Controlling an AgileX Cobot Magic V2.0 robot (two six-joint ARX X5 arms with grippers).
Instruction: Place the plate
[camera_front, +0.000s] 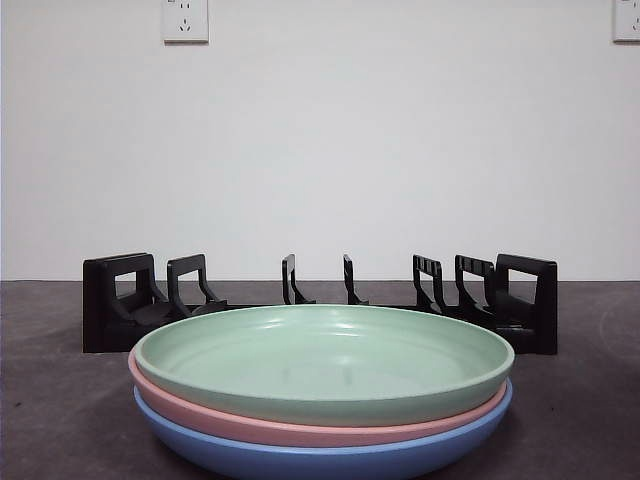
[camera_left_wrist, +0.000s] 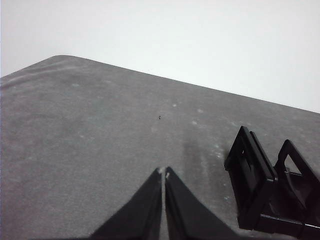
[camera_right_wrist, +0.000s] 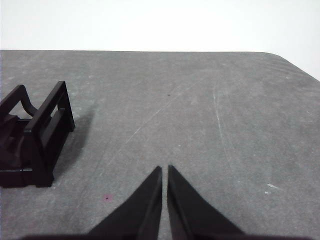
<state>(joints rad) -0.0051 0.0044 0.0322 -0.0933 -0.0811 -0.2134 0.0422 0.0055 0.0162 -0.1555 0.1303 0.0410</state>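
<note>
Three plates lie stacked near the front of the table (camera_front: 60, 400), just before a black rack (camera_front: 320, 300) with upright dividers. The green plate (camera_front: 322, 362) is on top, nested in a pink plate (camera_front: 250, 428), and this one sits in a blue plate (camera_front: 330, 462) at the bottom. No plate stands in the rack yet, so the task is probably at its very beginning.

Both arms wait away from the stack. The left gripper (camera_left_wrist: 164, 172) hangs over bare table, one end of the rack beside it, with its jaws pressed together and holding nothing. The right gripper (camera_right_wrist: 164, 169) is in the same condition near the other end of the rack.

The green plate looks stiff and smooth, maybe glazed, so I think it is slippery and can chip if dropped. Its raised rim stands a little clear of the pink one; this rim seems the best place to pinch, because the nested bottoms give no room for a jaw.
</note>
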